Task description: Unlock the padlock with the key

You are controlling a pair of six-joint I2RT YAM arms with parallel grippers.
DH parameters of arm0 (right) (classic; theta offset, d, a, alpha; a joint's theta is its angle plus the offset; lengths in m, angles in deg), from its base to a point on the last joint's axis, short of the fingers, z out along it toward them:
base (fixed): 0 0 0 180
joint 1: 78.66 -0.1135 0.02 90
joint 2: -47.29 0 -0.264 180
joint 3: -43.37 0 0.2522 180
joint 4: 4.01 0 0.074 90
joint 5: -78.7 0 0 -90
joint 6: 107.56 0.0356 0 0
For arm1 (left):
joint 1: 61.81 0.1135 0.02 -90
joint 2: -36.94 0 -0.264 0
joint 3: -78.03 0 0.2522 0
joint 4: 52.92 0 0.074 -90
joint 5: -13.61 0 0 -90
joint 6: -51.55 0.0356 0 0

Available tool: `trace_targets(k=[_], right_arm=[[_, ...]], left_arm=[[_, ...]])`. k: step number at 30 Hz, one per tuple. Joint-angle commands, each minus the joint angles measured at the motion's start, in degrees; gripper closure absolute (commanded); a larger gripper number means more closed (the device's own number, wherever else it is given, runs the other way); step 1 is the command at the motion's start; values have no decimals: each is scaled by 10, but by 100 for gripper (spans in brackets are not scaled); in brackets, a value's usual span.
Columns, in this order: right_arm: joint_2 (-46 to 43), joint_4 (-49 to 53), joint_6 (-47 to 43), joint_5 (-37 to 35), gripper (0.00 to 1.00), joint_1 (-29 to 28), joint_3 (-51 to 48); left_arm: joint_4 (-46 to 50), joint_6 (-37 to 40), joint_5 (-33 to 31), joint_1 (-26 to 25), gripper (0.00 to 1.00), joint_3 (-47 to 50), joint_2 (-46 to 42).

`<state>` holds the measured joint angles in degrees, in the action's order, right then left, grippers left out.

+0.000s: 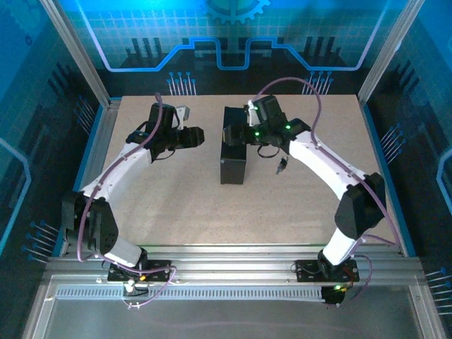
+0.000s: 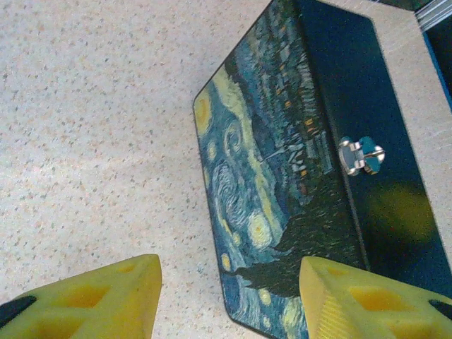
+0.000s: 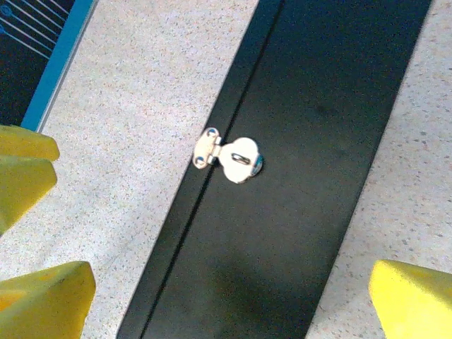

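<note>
A black box (image 1: pixel 233 161) stands on its edge mid-table, its starry painted lid (image 2: pixel 247 183) facing my left gripper. A silver hasp (image 3: pixel 229 157) sits on the upward black face (image 2: pixel 360 155), and nothing hangs in it. The padlock is not to be made out. A tiny dark piece, which I take for the key (image 1: pixel 281 166), lies on the table just right of the box. My right gripper (image 3: pixel 226 304) hovers above the hasp face, jaws wide open and empty. My left gripper (image 2: pixel 229 296) is part open, raised beside the painted face, touching nothing.
Raised metal rails and blue side panels (image 1: pixel 106 120) border the speckled tabletop (image 1: pixel 176 205). A purple cable (image 1: pixel 311 95) loops over the right arm. Bare table lies in front of the box and to its left.
</note>
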<state>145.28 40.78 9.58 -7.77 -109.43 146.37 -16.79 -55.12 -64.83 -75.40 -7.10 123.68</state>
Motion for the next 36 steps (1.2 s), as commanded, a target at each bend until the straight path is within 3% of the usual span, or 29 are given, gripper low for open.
trace_targets(k=[1,6,14,17,23,31,36], right_arm=[[43,72,7,-48,0,-11,42],[72,54,11,-34,0,-29,63],[144,124,20,-83,0,-48,139],[153,128,30,-69,0,-42,132],[120,50,70,21,11,-8,44],[85,-313,235,293,14,70,-182],[108,-236,164,275,4,80,-174]], left_arm=[[11,-12,0,9,46,7,2],[13,-9,11,15,46,10,2],[8,-8,22,22,46,19,-1],[7,-8,25,24,46,24,-5],[9,-6,27,29,47,27,-9],[17,-6,56,28,49,11,0],[17,-10,54,21,49,7,7]])
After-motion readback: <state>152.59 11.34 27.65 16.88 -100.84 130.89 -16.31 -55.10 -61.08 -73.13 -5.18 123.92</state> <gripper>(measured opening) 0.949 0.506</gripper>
